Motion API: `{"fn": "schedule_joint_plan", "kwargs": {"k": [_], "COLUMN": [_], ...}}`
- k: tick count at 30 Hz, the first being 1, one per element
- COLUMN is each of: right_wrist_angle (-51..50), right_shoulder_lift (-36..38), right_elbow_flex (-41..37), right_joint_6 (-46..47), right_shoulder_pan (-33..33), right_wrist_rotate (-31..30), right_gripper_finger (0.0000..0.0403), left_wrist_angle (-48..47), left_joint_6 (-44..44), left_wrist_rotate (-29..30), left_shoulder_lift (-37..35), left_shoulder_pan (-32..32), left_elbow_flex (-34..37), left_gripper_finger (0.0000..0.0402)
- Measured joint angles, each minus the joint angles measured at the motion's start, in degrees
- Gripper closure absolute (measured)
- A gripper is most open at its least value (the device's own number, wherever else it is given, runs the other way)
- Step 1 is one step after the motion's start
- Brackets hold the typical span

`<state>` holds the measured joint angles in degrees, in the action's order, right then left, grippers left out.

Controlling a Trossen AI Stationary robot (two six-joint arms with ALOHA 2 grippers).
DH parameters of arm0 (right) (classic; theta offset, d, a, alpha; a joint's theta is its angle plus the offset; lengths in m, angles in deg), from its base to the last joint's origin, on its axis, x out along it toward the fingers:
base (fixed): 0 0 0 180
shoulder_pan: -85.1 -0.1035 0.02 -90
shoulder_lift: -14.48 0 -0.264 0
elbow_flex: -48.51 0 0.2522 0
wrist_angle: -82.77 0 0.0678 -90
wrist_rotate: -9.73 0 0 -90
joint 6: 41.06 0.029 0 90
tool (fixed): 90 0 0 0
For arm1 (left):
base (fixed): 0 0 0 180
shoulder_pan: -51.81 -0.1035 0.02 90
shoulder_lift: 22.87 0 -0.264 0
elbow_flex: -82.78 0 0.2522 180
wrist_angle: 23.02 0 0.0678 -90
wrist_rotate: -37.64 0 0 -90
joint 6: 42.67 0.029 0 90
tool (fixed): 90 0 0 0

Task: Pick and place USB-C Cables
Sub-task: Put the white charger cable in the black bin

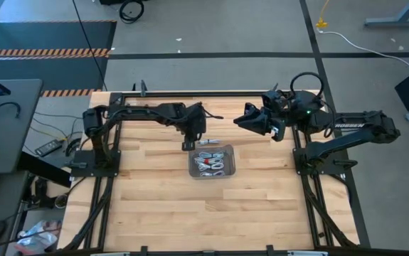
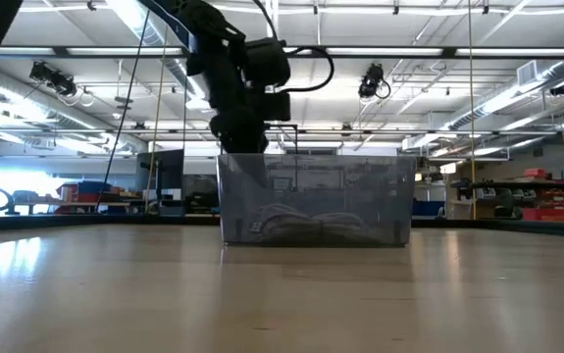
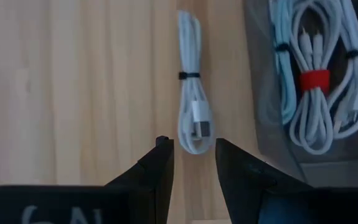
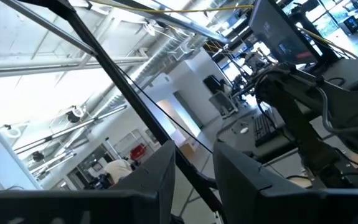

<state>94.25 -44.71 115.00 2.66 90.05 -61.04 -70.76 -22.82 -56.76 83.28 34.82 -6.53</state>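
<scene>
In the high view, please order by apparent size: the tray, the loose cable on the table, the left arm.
1. Left arm, longest by far.
2. Tray.
3. Loose cable, beside the tray, near the left gripper.

The arm sits higher, nearer the camera, but the gap is too big to change the order.

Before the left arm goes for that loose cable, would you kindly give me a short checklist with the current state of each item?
1. Loose cable lies on the table, outside the tray: ok.
2. Left tool open above the cable's end: ok.
3. Fingers straddle the bundle: not ok, not yet down.
4. Tray has room beside the cables inside: cannot tell.
5. Right tool raised, away from the tray: ok.
</scene>
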Motion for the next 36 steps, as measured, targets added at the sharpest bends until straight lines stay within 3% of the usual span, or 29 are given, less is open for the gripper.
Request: {"fn": "schedule_joint_plan", "kwargs": {"k": [27,30,34,36], "right_wrist_angle": [3.48,3.73,3.9,4.09], "right_shoulder_lift": [0.01,0.01,0.01,0.01], "right_elbow_flex": [0.0,0.0,0.0,0.0], "right_joint_6": [0.18,0.21,0.21,0.21], "right_shoulder_pan": [-0.28,-0.44,-0.44,-0.44], "right_wrist_rotate": [0.38,0.38,0.38,0.38], "right_gripper_finger": [0.0289,0.0289,0.0289,0.0289], "left_wrist_angle": [4.05,4.12,4.68,5.42], "left_joint_6": [2.81,1.92,1.78,1.17], "left_wrist_rotate": [-0.77,0.96,2.48,2.86], "left_shoulder_lift": [8.37,8.35,8.34,8.34], "left_shoulder_pan": [0.06,0.08,0.06,0.06], "left_elbow_flex": [-0.04,-0.04,-0.07,-0.07], "left_gripper_finger": [0.0281,0.0303,0.0376,0.0389]}}
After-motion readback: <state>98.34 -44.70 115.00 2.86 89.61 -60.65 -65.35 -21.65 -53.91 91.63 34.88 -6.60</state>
